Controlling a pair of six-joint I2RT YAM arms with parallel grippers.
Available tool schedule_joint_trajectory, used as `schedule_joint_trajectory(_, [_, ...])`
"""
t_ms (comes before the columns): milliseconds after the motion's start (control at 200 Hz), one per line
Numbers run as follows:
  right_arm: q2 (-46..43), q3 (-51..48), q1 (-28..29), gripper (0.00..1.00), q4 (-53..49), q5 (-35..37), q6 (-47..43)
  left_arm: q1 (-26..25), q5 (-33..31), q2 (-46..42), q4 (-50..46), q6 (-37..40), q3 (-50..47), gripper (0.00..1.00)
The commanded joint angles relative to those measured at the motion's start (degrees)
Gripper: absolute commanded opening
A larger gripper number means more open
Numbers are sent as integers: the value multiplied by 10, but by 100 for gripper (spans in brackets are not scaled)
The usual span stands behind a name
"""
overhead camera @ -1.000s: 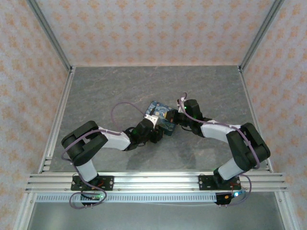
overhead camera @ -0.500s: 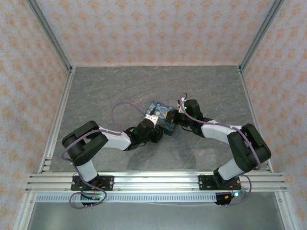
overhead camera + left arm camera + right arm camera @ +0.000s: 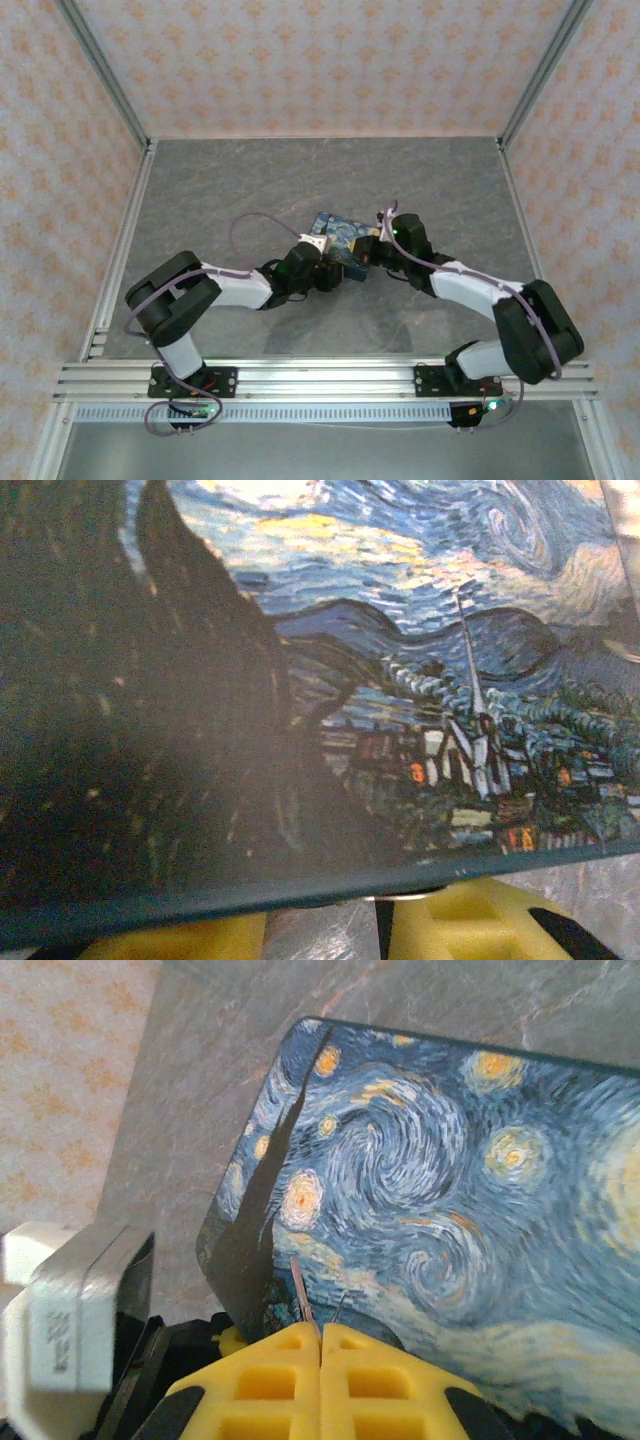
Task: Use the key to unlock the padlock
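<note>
The dark blue starry-night tin [image 3: 335, 232] lies mid-table between both grippers, and its painted lid [image 3: 400, 630] looms close in the left wrist view. My right gripper [image 3: 368, 252] [image 3: 320, 1335] is shut on the key [image 3: 300, 1290], a thin silvery blade that sticks out toward the tin's [image 3: 450, 1180] lower left corner. My left gripper [image 3: 322, 268] [image 3: 330, 915] is at the tin's near-left edge. Its yellow fingers [image 3: 470, 925] stand apart with table showing between them, and the tin's rim hides their tips. The padlock is hidden; a silvery sliver [image 3: 400, 892] peeks from under the rim.
The grey marble tabletop [image 3: 250, 180] is ringed by aluminium posts and patterned walls. A rail [image 3: 320, 375] carrying both arm bases runs along the near edge. The left arm's white camera housing [image 3: 70, 1320] sits close beside the right gripper.
The right arm's elbow has swung out toward the near right while its gripper stays at the tin. The left gripper has hardly moved.
</note>
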Motion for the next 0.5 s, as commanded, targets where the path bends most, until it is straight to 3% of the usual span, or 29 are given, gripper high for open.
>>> schedule_joint_trajectory(0, [-49, -15, 3, 0, -23, 39, -43, 3, 20, -9, 5, -32, 19, 35])
schedule_joint_trajectory(495, [22, 34, -12, 0, -57, 24, -34, 3, -39, 15, -71, -23, 60, 38])
